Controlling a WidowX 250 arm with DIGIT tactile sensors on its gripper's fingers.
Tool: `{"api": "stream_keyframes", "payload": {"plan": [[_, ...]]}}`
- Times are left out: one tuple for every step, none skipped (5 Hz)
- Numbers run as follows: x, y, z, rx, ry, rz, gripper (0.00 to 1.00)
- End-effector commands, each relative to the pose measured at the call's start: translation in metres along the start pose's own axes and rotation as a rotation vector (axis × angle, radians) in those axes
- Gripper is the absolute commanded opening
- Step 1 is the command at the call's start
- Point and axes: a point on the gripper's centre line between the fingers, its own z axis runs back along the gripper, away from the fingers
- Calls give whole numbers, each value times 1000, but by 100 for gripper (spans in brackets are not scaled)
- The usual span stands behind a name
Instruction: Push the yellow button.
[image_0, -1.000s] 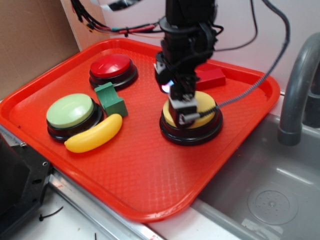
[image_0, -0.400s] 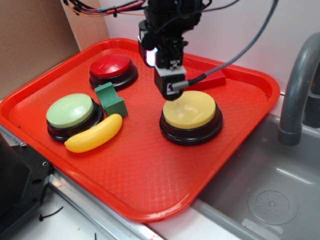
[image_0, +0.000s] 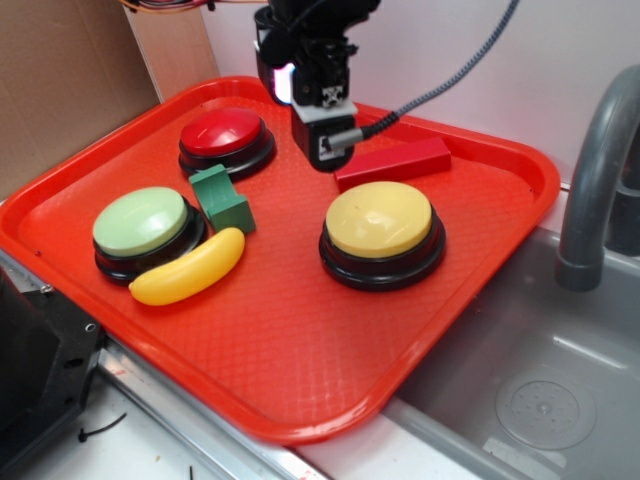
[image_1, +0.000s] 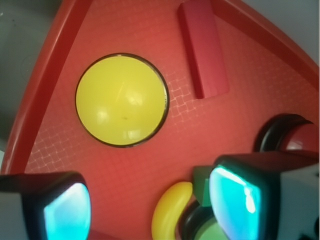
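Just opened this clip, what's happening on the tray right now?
The robot's hand is up in the air above the back of the red tray, clear of the yellow button, which it was pressing a second ago. It holds nothing, and its fingers stand apart. The press looks done and the arm is pulling away. The red button, green button, banana, green block and red block sit untouched.

**Colours and patterns, tray scene**

Tray (image_0: 300, 380) is showing bright red with a fine diamond-grid texture. Yellow button (image_0: 379, 218) is showing a pale-yellow dome on a black base. At its 9 o'clock: pale-green button (image_0: 140, 220), yellow banana (image_0: 188, 268), dark-green block (image_0: 221, 198). At 10 o'clock: red button (image_0: 222, 132). At 12 o'clock: red bar (image_0: 393, 163). Gripper (image_0: 322, 150) is showing black and grey, pads (image_1: 235, 200) glowing cyan.
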Motion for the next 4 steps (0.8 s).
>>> {"api": "stream_keyframes", "payload": {"plan": [[-12,-1,20,10,-54,13,100],[-16,1,25,18,-47,23,100],[-21,2,27,21,-48,39,100],[-25,2,31,46,-45,44,100]]}}
